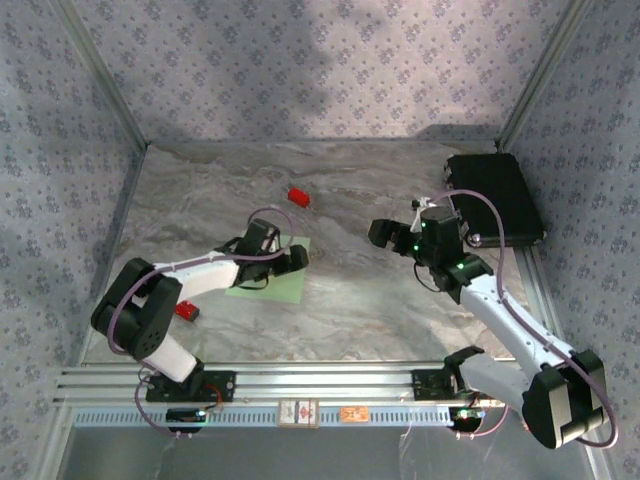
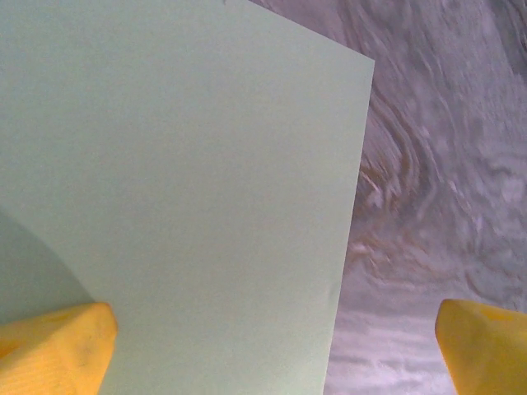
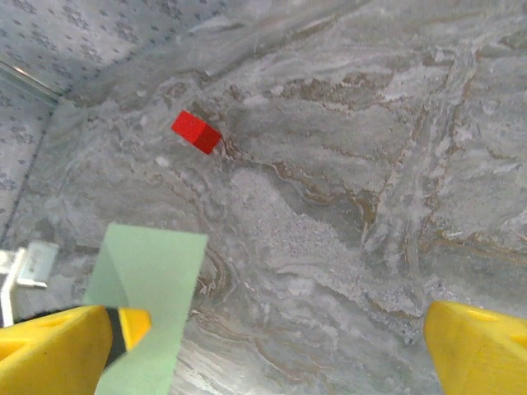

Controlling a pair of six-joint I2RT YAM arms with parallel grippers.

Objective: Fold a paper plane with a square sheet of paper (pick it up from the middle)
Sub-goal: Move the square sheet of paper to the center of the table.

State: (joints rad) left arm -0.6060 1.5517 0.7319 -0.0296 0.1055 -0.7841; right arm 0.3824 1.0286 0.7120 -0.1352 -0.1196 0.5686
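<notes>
1. The left gripper point(image 2: 272, 352), jaws spread wide and empty, hovers over the square sheet of paper point(image 2: 181, 181) on the table point(image 2: 445, 164).
2. The right gripper point(image 3: 272, 354), jaws apart, hangs right of the sheet.
3. A red block point(image 3: 196, 132) lies beyond the sheet.

Both arms look alike. The left arm point(image 1: 195, 272) and right arm point(image 1: 505, 318) have white links between chunky black joints, and a thin lilac cable point(image 1: 268, 212) loops along each. Small green lights point(image 1: 418, 240) glow on the right one. The left gripper point(image 2: 276, 350) and right gripper point(image 3: 272, 346) carry bright yellow fingers point(image 2: 58, 350).
</notes>
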